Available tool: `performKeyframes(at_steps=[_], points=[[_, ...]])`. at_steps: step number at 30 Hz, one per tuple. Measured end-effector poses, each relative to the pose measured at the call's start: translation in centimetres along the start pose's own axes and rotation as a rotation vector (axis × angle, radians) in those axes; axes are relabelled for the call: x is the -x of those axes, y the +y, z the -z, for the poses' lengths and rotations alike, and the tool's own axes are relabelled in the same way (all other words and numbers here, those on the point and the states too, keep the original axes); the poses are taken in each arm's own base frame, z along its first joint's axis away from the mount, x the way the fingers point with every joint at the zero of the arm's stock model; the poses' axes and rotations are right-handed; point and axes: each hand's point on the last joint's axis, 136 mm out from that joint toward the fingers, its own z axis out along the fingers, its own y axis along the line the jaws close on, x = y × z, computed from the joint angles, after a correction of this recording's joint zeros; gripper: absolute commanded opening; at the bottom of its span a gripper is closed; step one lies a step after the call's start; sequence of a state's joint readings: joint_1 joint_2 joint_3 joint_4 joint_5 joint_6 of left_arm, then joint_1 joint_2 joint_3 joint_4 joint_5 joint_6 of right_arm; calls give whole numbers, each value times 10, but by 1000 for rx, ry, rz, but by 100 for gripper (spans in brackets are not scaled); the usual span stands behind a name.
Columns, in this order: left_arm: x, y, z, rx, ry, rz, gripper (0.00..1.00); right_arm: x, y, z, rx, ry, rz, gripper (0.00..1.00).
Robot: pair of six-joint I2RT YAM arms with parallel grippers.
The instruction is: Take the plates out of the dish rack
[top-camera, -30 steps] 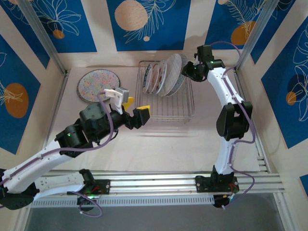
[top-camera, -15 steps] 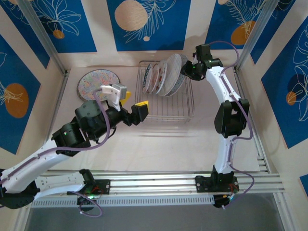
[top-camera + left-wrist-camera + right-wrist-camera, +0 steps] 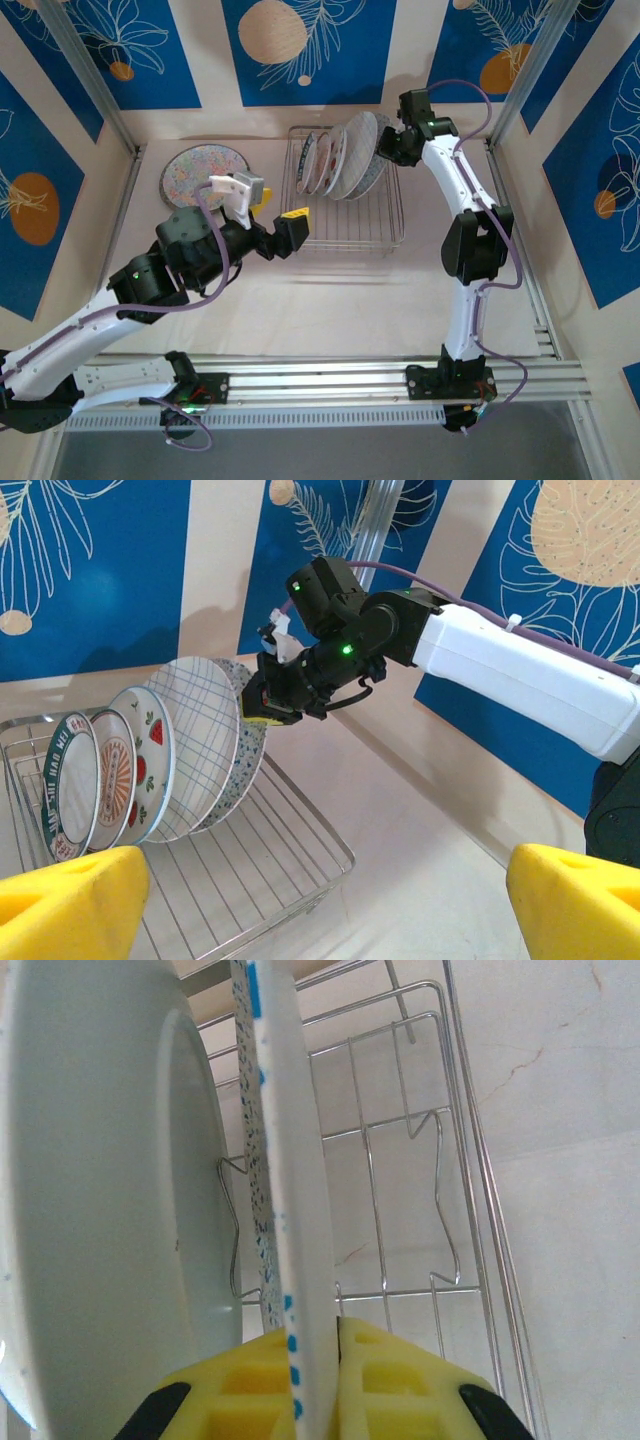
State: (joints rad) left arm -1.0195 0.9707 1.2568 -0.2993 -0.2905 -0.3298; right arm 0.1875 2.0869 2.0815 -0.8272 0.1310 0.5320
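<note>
Lower left of the top view: the left gripper point(image 3: 279, 222) hovers over the desk point(image 3: 330, 300), just off the near left corner of the dish rack point(image 3: 350, 232). Its yellow fingers are spread wide with nothing between them.

Upper left of the same view: one squiggle-patterned plate point(image 3: 200, 178) lies flat on the desk, beside the rack but apart from it. Judged as unloaded, so the count out of the rack is one.

Upper centre: the other plates point(image 3: 345, 160) stand on edge in the far half of the rack, leaning together. The near half is bare wire. In the left wrist view, reading left to right:
- a green-rimmed plate point(image 3: 62, 785)
- a plate with red motifs point(image 3: 150, 760)
- a large grid-lined plate point(image 3: 200, 740)
- a speckled plate point(image 3: 252, 770) at the end of the row

That makes at least four. They overlap, so the exact count is uncertain.

Far end of the row: the right gripper point(image 3: 312, 1355) pinches the upper rim of the speckled plate, one pad pressed against each face. Cannot tell whether the plate's lower edge has left the wire.

Judgement: the task is early. One plate is out and the second is grasped. That one is yet to be lifted and set down, and the rest of the row is untouched.
</note>
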Motion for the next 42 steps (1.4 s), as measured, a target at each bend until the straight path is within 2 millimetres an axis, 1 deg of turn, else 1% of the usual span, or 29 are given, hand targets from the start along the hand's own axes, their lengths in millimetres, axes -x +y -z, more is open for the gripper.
performKeyframes(at_steps=[1,6,14,19,24,34,37,42], points=[[0,0,0,0,0,0,92,0,0,1,-7,-1,3,0],[3,1,1,7,-8,2,92,0,2,6,-28,-5,12,0],[17,2,3,17,-57,14,93,1,0,17,-56,-9,-2,0],[23,-1,2,10,-76,20,94,2,0,31,-67,-22,-4,0],[26,-3,-2,4,-88,28,94,2,-2,53,-84,-37,-17,0],[21,-11,-13,-27,-73,59,94,3,-8,107,-106,-85,-34,0],[20,-12,-15,-35,-71,75,94,5,-12,125,-117,-114,-36,0],[20,-17,-21,-58,-72,102,94,4,-26,162,-151,-163,-38,0]])
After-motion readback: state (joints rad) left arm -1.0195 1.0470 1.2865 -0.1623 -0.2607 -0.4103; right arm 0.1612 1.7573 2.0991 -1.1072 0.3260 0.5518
